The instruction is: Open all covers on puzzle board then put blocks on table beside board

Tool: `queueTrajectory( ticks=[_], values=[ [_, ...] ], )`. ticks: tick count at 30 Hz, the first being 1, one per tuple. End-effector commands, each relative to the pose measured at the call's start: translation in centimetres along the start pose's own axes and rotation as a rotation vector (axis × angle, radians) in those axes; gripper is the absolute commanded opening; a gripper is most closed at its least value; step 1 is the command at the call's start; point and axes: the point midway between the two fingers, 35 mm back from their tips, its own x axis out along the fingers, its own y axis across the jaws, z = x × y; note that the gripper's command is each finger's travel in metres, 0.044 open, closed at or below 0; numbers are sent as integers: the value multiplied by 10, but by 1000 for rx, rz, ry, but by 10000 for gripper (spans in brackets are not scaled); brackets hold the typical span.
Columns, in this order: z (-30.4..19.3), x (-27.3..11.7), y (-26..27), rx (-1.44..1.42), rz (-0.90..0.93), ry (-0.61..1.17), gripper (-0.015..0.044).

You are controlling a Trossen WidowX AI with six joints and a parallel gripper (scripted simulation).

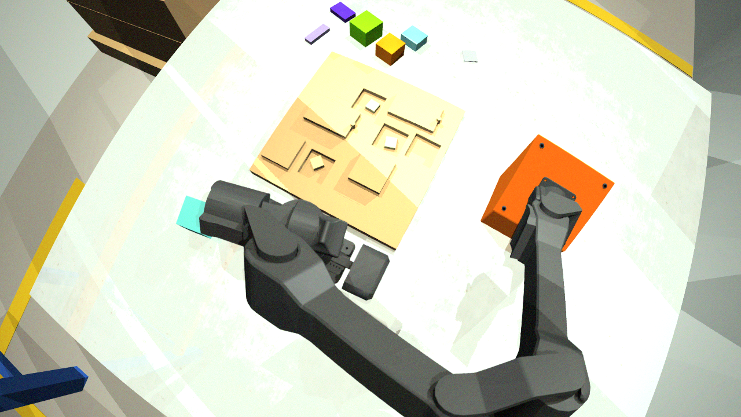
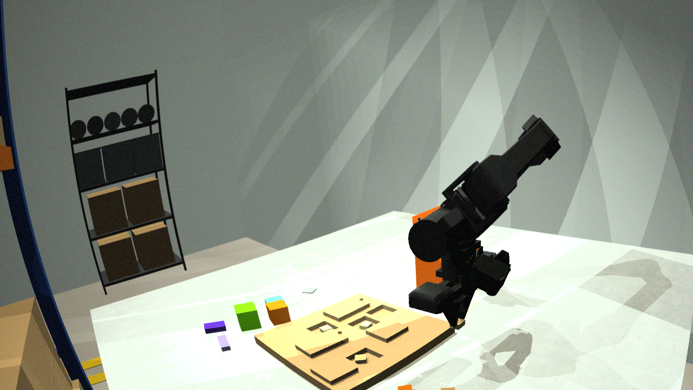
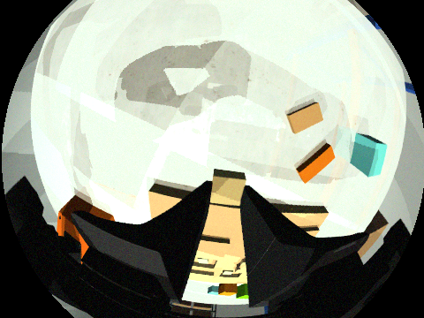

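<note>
My gripper (image 2: 456,325) (image 3: 226,189) is shut on a small pale wooden block (image 2: 461,323) (image 3: 228,191), just outside the near edge of the board (image 1: 383,223) (image 2: 421,330) (image 3: 165,205). Whether the block touches the table is unclear. The arm hides the fingertips in the top view. Three wells hold blocks: one at the back (image 1: 372,105) (image 2: 325,329), one in the middle (image 1: 390,142) (image 2: 365,325) and one at left (image 1: 316,163) (image 2: 360,358). The right well (image 1: 425,145) (image 2: 383,310) is uncovered and empty. Four raised covers stand beside the uncovered wells.
Behind the board lie a green cube (image 1: 365,28) (image 2: 247,316), an orange-yellow cube (image 1: 390,49) (image 2: 277,312), a light blue block (image 1: 414,37) and purple pieces. A teal block (image 3: 368,155), an orange bar (image 3: 316,163) and a tan block (image 3: 306,117) lie off the left side.
</note>
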Motion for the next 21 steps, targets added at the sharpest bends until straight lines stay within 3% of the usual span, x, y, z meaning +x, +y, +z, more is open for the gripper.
queueTrajectory(
  ticks=[1, 21],
  values=[
    [-1, 6, -1, 5, 0, 5, 80],
    [-2, 39, -2, 4, 0, 7, 80]
  ],
)
